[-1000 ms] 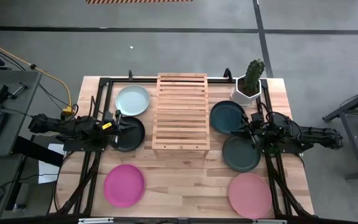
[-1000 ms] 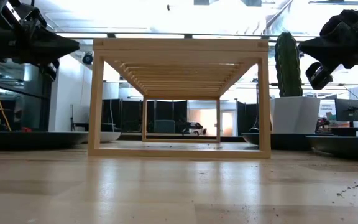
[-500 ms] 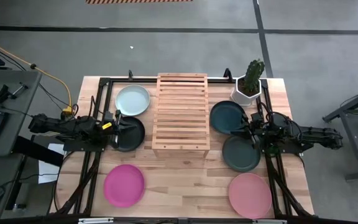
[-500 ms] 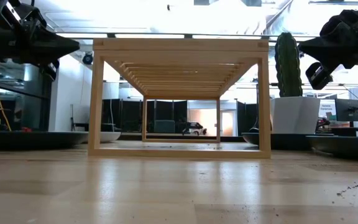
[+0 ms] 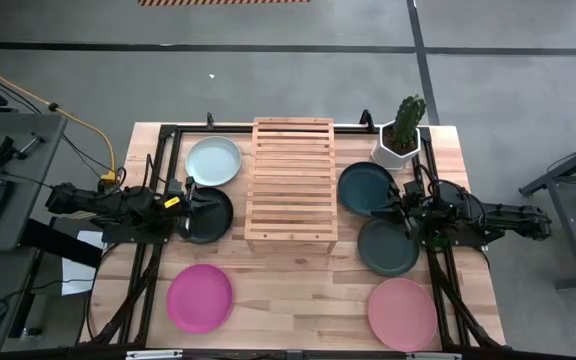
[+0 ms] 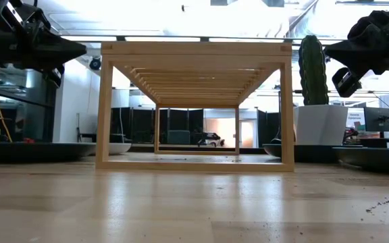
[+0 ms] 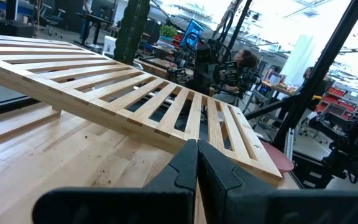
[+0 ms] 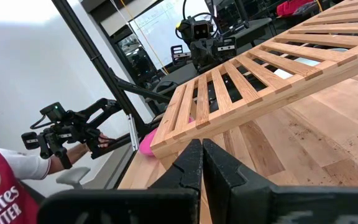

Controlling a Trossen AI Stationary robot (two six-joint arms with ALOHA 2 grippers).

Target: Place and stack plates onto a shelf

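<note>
no plate is on the shelf (image 5: 291,183) yet, so the job looks like it is only at the start. the shelf stands in the middle of the worktop (image 5: 298,275) with its slat top bare.

the plates lie flat all around it. a mint plate (image 5: 214,160) and a black plate (image 5: 208,213) are on the left side, with a magenta plate (image 5: 200,297) nearer the front. two dark teal plates (image 5: 368,188) are on the right side, and a pink plate (image 5: 403,312) is at the front right.

the left end effector (image 5: 190,211) hangs over the black plate, with its fingers (image 7: 182,171) pressed together and nothing in them. the right end effector (image 5: 404,215) hangs between the two dark plates, clenched and empty too.

next, i think one arm must open, drop low and pinch a plate rim.

from low down the plates look like thin lines, so their rims are hard to see. a cactus pot (image 5: 401,133) sits at the back right.
</note>
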